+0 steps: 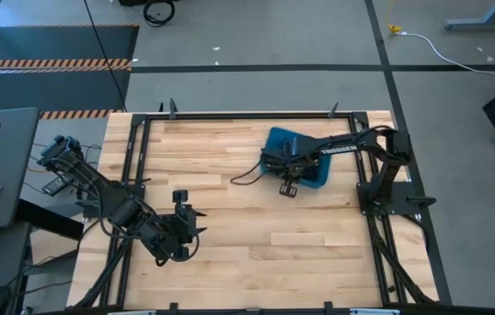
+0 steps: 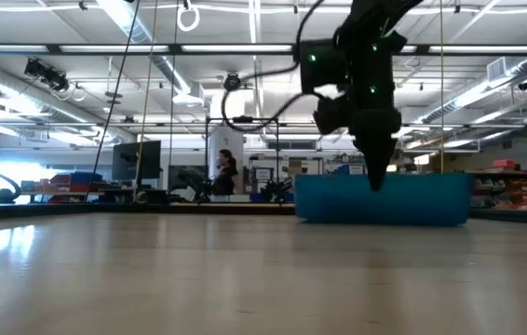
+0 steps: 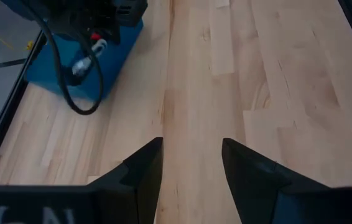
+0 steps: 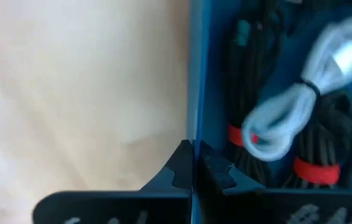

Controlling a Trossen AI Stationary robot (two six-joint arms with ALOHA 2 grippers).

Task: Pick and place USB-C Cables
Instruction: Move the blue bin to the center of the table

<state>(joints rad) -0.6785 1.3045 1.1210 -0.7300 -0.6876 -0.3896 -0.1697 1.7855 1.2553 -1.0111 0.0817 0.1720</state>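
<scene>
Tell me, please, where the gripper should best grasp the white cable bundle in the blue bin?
Probably at the pinched waist of the white cable bundle, coming from above: the loops flare either side, black bundles crowd it, and the blue bin wall blocks side approaches.

right arm stretched from its base at the table's right edge toward the far middle, elbow raised, wrist bent down. right gripper pointing down, fingers pressed together with no gap, tips hanging just above table height in the low view. left arm folded low at the near left corner. left gripper aimed along the table, fingers spread apart, holding nothing.
</scene>
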